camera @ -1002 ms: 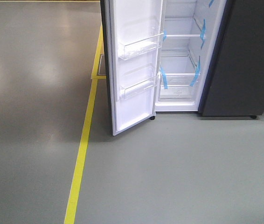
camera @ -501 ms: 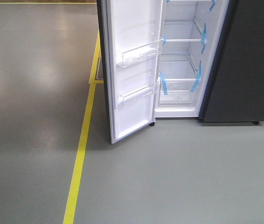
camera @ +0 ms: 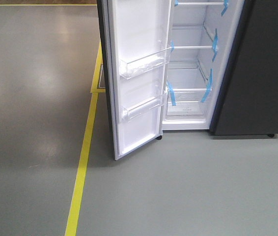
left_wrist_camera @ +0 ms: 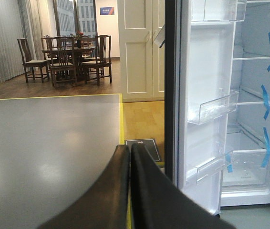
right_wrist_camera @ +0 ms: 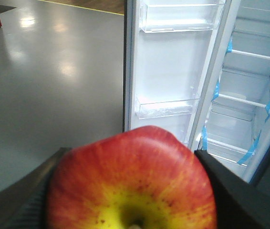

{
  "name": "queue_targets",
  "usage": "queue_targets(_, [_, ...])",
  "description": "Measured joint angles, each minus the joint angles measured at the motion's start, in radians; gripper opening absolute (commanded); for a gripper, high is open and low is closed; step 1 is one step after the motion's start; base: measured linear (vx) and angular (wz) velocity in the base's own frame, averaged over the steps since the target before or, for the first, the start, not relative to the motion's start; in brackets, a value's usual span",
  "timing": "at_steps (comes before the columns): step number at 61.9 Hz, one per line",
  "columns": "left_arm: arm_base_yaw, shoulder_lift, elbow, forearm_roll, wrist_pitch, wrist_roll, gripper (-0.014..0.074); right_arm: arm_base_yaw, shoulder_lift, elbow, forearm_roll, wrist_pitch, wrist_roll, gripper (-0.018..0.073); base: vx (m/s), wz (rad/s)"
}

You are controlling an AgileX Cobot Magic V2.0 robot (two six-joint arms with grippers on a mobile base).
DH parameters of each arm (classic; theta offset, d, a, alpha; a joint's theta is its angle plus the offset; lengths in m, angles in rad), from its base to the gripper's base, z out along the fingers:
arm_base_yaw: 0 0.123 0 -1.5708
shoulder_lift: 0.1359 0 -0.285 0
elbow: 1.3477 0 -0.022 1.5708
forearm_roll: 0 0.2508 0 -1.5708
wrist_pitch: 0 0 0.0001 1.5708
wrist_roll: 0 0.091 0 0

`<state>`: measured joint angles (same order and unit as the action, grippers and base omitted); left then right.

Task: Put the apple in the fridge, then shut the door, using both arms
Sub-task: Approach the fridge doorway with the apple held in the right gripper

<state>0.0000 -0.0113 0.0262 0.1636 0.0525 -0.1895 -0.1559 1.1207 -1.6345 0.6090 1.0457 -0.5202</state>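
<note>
Red with yellow-orange streaks, the apple (right_wrist_camera: 130,181) fills the lower half of the right wrist view. It sits between the two dark fingers (right_wrist_camera: 240,195) of the right claw (right_wrist_camera: 128,200), which is closed onto its sides. The fruit is held in the air, well apart from the fridge (camera: 190,69), presumably so that it can be carried in through the opening without contact.

The left claw (left_wrist_camera: 129,151) has its fingers pressed together with nothing between them. Judgement: this arm is kept free for the door (camera: 139,108), since the closing step falls due once the fruit is stowed.

The door stands wide open, hinged at the left of the compartment. Its white inner face and clear bins (camera: 146,63) are turned toward the robot. The white shelves (camera: 193,47) are bare, with blue tape strips (camera: 170,92) at their ends, probably to secure them.

Status: placement not yet done; door not yet closed. Next move, as judged: advance the right arm to a shelf. Keep the fruit away from the door bins, which project beside the opening and could catch it.
</note>
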Motion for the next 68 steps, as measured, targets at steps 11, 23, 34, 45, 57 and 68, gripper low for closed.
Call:
queue_targets(11, [0.000, 0.000, 0.000, 0.000, 0.000, 0.000, -0.0006, 0.000, 0.000, 0.000, 0.000, 0.000, 0.000, -0.0007, 0.13, -0.01])
queue_targets(23, [0.000, 0.000, 0.000, 0.000, 0.000, 0.000, -0.0006, 0.000, 0.000, 0.000, 0.000, 0.000, 0.000, -0.0007, 0.13, 0.01])
queue_targets(34, [0.000, 0.000, 0.000, 0.000, 0.000, 0.000, -0.0006, 0.000, 0.000, 0.000, 0.000, 0.000, 0.000, -0.0007, 0.13, 0.03])
queue_targets(45, [0.000, 0.000, 0.000, 0.000, 0.000, 0.000, -0.0006, 0.000, 0.000, 0.000, 0.000, 0.000, 0.000, -0.0007, 0.13, 0.03])
queue_targets(57, [0.000, 0.000, 0.000, 0.000, 0.000, 0.000, -0.0006, 0.000, 0.000, 0.000, 0.000, 0.000, 0.000, -0.0007, 0.14, 0.04])
queue_targets(68, [0.000, 0.000, 0.000, 0.000, 0.000, 0.000, -0.0006, 0.000, 0.000, 0.000, 0.000, 0.000, 0.000, -0.0007, 0.14, 0.04])
